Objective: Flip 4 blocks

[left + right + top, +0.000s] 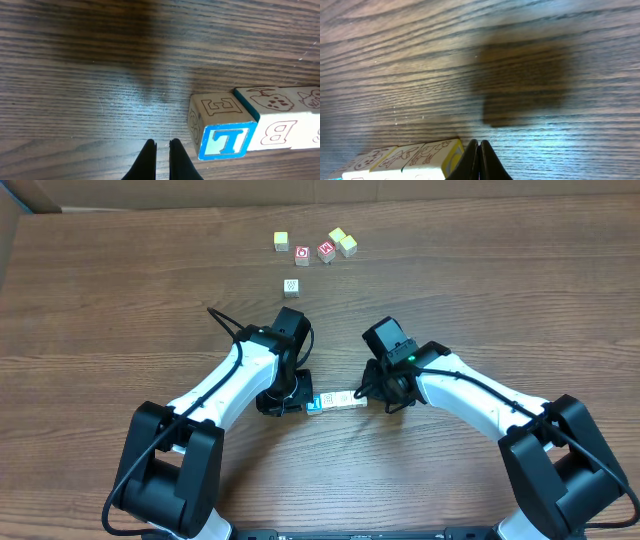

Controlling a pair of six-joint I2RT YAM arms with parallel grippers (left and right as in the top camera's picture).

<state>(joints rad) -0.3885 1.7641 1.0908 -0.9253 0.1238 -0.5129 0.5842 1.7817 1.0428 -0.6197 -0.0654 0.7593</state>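
Blocks [335, 401]: lay in one straight row on the worktop [120, 300], side touching side, between the left jaws and the right jaws.
Blue-faced block [223, 141]: formed the row's end nearest the left jaws, just beside their tips with a strip of bare worktop between. It showed a blue-framed L on the side facing the wrist camera and a red E on top.
Next block [272, 117]: touched the blue-faced block on the side away from the left jaws. It had a teal edge, a red B on its side and a line drawing on top.
Yellow-edged block [440, 156]: formed the row's other end, right beside the tips of the right jaws. Whether it touched them could not be told.
Left jaws: clenched on nothing, the black fingertips [147, 156] drawn in with only a thin slit between them, low over the wood.
Right jaws: pressed fully together on nothing, the fingertips [472, 162] meeting in a point.
Left arm [225, 385]: reached in toward the row from its own side.
Right arm [480, 395]: reached in from the opposite side, facing the left.
Red-faced cubes [302, 255] [326, 251]: well beyond both jaws, toward the far edge of the worktop.
Yellow cubes [281, 241] [343, 241]: in the same far cluster, beside the red-faced cubes.
Dotted white cube [290, 286]: alone, between that cluster and the left jaws.
Shadow [525, 80]: a dark patch on the wood ahead of the right jaws.
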